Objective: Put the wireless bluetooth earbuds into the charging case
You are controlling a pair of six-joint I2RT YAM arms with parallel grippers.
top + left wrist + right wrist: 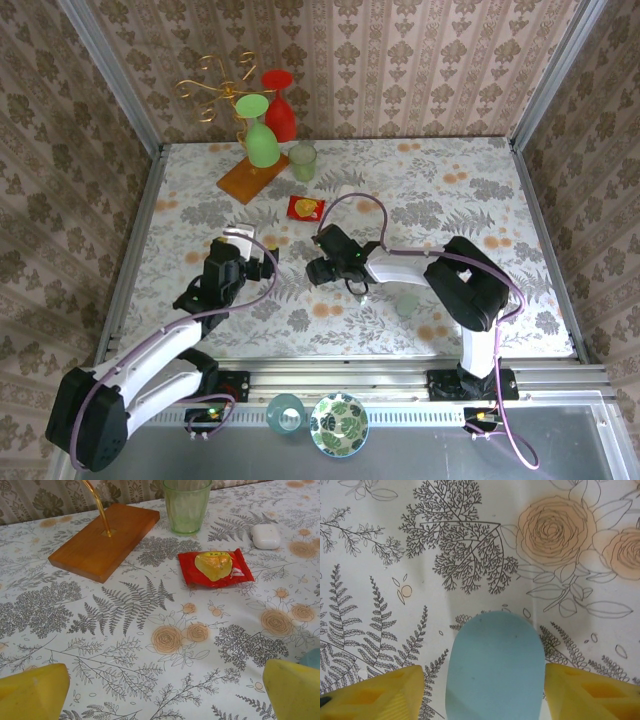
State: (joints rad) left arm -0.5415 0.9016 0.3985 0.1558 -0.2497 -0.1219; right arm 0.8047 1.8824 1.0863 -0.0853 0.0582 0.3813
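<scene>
The charging case (492,667) is a smooth light blue oval lying on the flowered tablecloth, its blue outside facing the right wrist camera. My right gripper (481,680) is open and straddles it. The right finger (590,695) is almost against the case's edge, and a strip of cloth shows between the case and the left finger (375,695). From above, the right gripper (318,272) is at mid-table. My left gripper (165,680) is wide open over bare cloth, just left of it (262,266). A sliver of the blue case (312,657) shows beside its right finger. The earbuds are out of view.
A red snack packet (216,568), a small white box (265,536) and a green tumbler (186,505) lie beyond the left gripper. A wooden base (102,541) holds a gold wire stand with green (258,130) and red (279,105) goblets. A patterned bowl (339,424) sits at the near rail.
</scene>
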